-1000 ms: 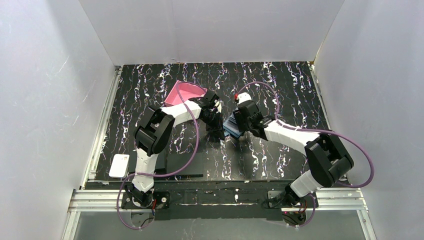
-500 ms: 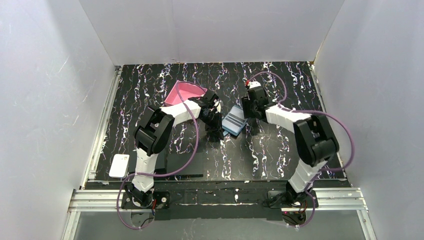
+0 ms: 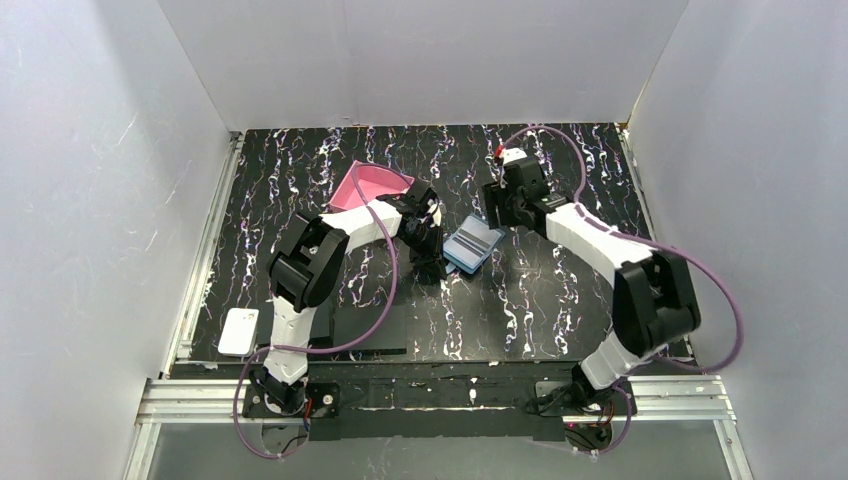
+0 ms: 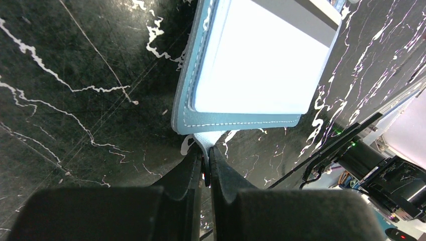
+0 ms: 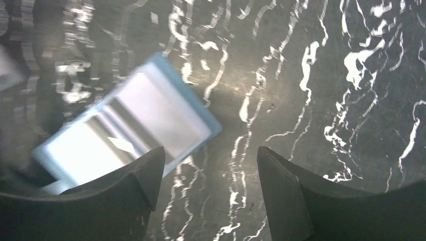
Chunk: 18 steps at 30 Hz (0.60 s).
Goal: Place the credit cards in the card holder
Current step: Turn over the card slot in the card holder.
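Observation:
A flat blue hinged case (image 3: 472, 243) lies open mid-table. In the left wrist view a white card (image 4: 261, 60) with a grey stripe lies inside its blue border (image 4: 231, 123). My left gripper (image 3: 432, 258) is shut on a pale tab at the case's near edge (image 4: 206, 150). My right gripper (image 3: 497, 205) is open and empty, hovering behind and to the right of the case (image 5: 211, 155). The right wrist view shows pale cards (image 5: 166, 115) in the case, blurred. The pink open box (image 3: 370, 185) sits behind the left arm. A white pad (image 3: 240, 330) lies at the front left.
Flat black pads (image 3: 370, 325) lie near the front edge between the arm bases. White walls enclose the table on three sides. A metal rail (image 3: 200, 270) runs along the left edge.
My right gripper has left the blue case and moved back and to the right, away from it. The case now lies uncovered. My left gripper has not moved.

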Motion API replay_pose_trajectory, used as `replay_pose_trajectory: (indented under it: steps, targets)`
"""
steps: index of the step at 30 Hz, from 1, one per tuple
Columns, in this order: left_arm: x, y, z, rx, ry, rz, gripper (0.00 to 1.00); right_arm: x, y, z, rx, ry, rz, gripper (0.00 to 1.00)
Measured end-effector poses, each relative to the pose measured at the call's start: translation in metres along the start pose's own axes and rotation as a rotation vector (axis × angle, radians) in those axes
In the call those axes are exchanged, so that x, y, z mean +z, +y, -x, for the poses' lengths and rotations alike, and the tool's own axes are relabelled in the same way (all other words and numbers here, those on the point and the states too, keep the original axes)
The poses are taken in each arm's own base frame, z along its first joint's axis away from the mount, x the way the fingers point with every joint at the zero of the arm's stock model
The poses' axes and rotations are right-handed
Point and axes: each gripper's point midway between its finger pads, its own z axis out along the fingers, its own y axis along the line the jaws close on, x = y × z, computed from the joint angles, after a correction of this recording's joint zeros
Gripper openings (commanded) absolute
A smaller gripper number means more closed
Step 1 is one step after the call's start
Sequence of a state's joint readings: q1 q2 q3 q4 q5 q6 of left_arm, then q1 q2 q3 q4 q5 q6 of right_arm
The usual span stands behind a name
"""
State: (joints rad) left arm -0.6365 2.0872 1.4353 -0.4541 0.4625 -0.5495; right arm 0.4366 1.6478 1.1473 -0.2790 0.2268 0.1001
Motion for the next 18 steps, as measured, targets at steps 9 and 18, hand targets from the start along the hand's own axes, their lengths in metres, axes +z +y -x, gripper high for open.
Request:
replay_pose_trajectory:
  steps: [9, 18]
  targets:
    - [-0.001, 0.003, 0.000, 0.025, 0.002, 0.017, 0.00, -0.024, 0.061, -0.014, 0.001, -0.015, 0.292, 0.30]
    - [-0.005, 0.009, 0.002, 0.057, -0.004, 0.060, 0.00, 0.002, 0.083, -0.048, 0.037, 0.100, 0.388, 0.12]
